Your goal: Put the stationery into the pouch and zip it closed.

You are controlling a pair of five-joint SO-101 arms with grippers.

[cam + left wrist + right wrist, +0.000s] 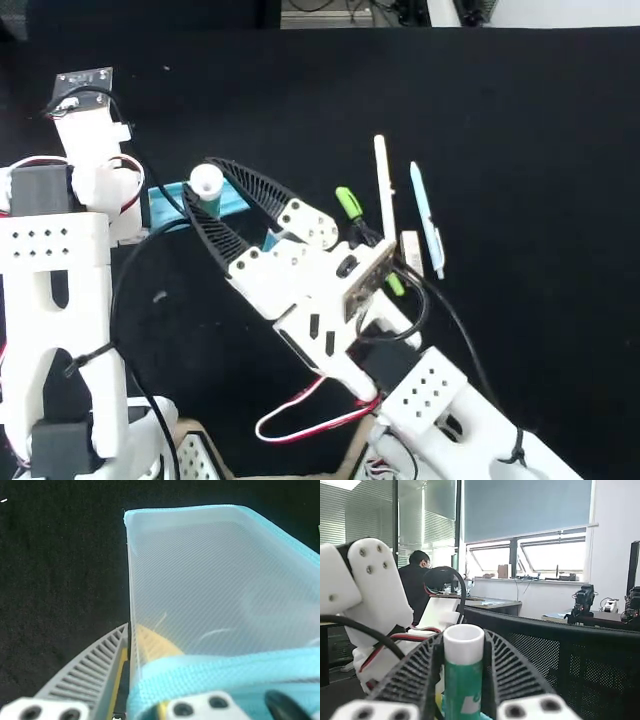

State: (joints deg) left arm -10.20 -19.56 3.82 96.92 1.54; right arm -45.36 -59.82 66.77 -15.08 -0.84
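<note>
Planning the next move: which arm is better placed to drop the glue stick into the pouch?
Right. The right gripper is shut on the glue stick, over the pouch in the high view. The left gripper appears to grip the pouch's edge, so it isn't free.

White-capped glue stick (206, 181) in jaws of right arm (320, 290), at teal pouch (163, 203)

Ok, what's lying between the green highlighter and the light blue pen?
A long white pen lies between the green highlighter and the light blue pen, roughly parallel to the blue one. The high view shows it.
</note>
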